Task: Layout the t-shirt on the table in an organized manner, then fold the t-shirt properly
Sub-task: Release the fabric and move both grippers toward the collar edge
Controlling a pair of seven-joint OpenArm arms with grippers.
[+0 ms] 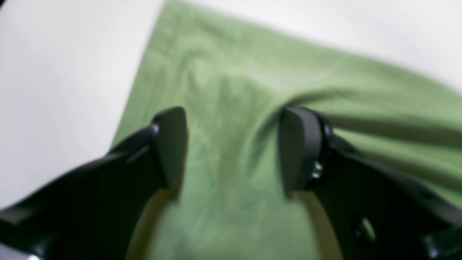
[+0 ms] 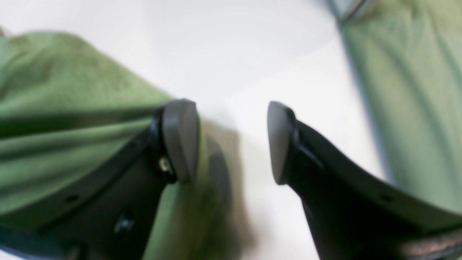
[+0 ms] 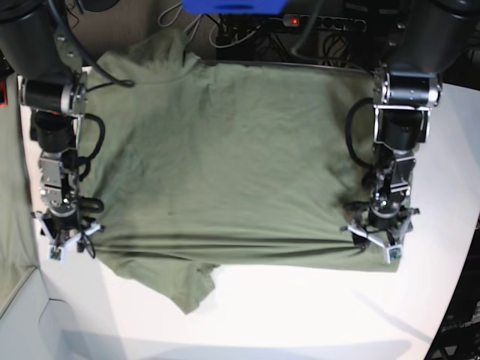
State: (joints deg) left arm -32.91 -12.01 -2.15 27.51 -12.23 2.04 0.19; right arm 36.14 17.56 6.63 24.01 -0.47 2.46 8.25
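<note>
- Black rubber pads tip both tools; each tool stands released, jaws apart, with nothing pinched between them.
- The left tool (image 1: 232, 148) hangs low over the olive-green t-shirt (image 3: 225, 157), near one corner of the cloth. In the left wrist view one pad sits at the head of a ridge of fabric, though whether it touches is too blurred to tell.
- The right tool (image 2: 232, 141) straddles the shirt's other side edge: in the right wrist view one pad is over green cloth, the other over bare white bench (image 3: 300, 307).
- The shirt lies spread across the bench, mostly flat, between the two arms. A sleeve points toward the near edge of the bench, and a long crease runs across the cloth just inside the shirt's near edge, from one tool toward the other.
- A greenish-grey cloth strip (image 3: 11, 210) hangs at the side beyond the right arm; it is no part of the job.
- The step in hand looks like letting go of the two sides after pulling the cloth taut.
- To do it well, I would lift both tools away level, so each clears the full edge, both layers, rather than dragging the top one.
- Both sides should then stay put, or the cloth will skew.
</note>
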